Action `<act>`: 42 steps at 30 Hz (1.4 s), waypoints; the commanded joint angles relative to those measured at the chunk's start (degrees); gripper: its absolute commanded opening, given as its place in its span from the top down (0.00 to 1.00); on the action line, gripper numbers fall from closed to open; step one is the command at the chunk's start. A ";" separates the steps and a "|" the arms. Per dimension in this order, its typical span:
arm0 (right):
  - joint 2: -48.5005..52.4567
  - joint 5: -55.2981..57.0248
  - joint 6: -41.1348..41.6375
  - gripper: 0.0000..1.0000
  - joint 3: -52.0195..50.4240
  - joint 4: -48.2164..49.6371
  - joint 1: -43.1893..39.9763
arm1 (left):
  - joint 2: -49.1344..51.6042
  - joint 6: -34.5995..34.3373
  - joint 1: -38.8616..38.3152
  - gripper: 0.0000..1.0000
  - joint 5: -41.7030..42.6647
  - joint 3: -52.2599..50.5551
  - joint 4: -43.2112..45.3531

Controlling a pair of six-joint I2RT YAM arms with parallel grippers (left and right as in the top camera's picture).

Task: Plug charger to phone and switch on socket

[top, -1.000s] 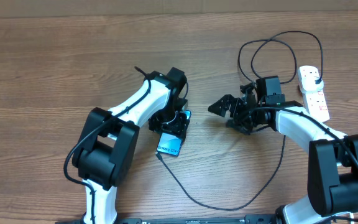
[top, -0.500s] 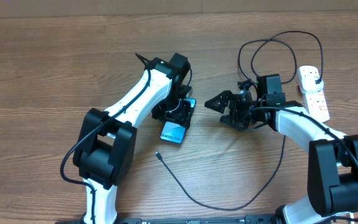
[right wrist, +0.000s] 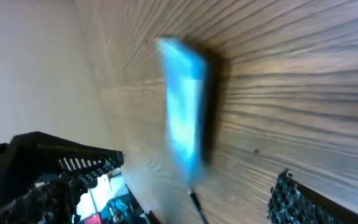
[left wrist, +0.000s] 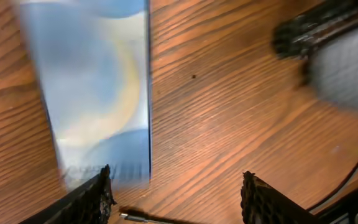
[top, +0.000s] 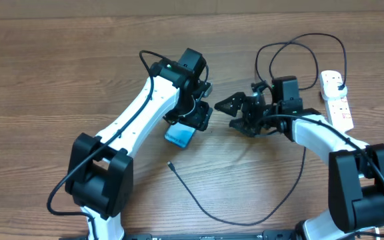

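The phone (top: 179,137) is tilted just off the wood with its blue screen lit, its upper end hidden under my left gripper (top: 192,124). In the left wrist view the phone (left wrist: 95,93) is a blurred blue slab ahead of the left finger (left wrist: 89,200), and wood and the charger's connector tip show in the open gripper (left wrist: 176,200). The charger's connector tip (top: 170,165) lies loose below the phone, apart from it. Its black cable (top: 245,220) loops right and up to the socket (top: 339,107). My right gripper (top: 235,113) stands wide open just right of the phone (right wrist: 182,106), holding nothing.
The charger's black plug (top: 339,83) sits in the top outlet of the socket at the far right. Cable loops (top: 299,47) lie behind the right arm. The left arm (top: 139,113) stretches diagonally over the table's middle left.
The phone has moved up and away from the connector tip, which had been at its lower end. My left gripper moved up with it, and the right gripper edged left toward the phone.
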 commanded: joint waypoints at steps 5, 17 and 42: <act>0.11 2.12 3.80 0.00 -0.22 1.01 2.10 | -1.29 -0.37 -1.05 0.26 -0.68 1.22 -0.24; 0.11 13.16 1.49 0.00 -0.22 -4.76 1.77 | -1.27 -4.33 -1.01 0.00 -11.80 1.18 1.99; 0.11 26.21 0.02 0.00 -0.24 -13.05 -4.24 | 9.27 -8.87 -1.70 0.01 -12.28 -3.65 4.57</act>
